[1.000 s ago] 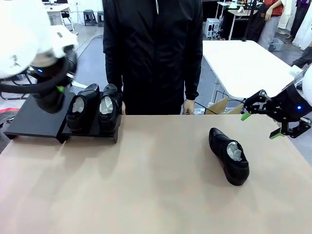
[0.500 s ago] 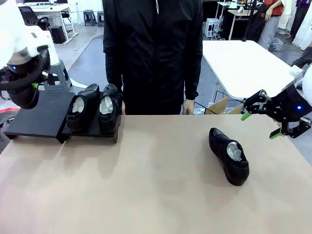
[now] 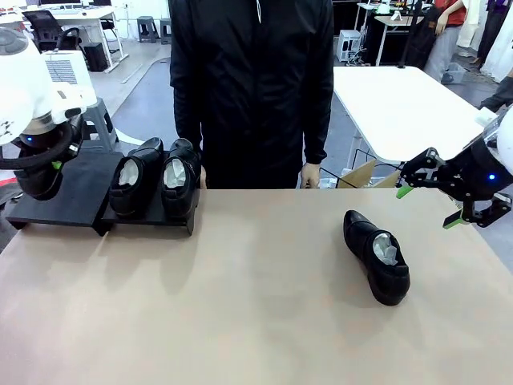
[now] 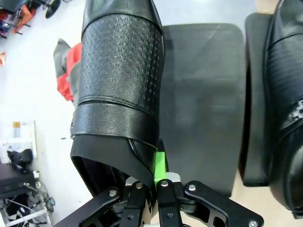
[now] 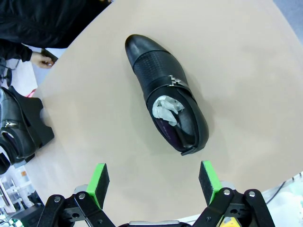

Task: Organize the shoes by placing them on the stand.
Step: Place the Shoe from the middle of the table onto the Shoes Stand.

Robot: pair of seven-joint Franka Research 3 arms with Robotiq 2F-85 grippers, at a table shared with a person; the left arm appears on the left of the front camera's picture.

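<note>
The left gripper (image 4: 150, 189) is clamped on the rim of a black shoe (image 4: 120, 85) at its heel opening, one green pad (image 4: 160, 163) showing against the leather; in the left wrist view the shoe hangs over the outer edge of the stand (image 4: 203, 94), partly above the bare left section and partly past it, and it appears to be clear of the surface, though the angle makes that hard to judge. Two more shoes (image 3: 154, 178) already sit side by side on the right section of the stand (image 3: 60, 196), toes away from the robot, at the far left corner of the table (image 3: 240, 321). The right gripper (image 3: 429, 204) hovers with jaws spread wide and nothing between them, above the table near its right edge. Below it, the last shoe (image 5: 165, 111) lies on the table near that edge, white paper in its opening. So half the job looks done: one shoe is on its way to the vacant section, one remains to be collected.
</note>
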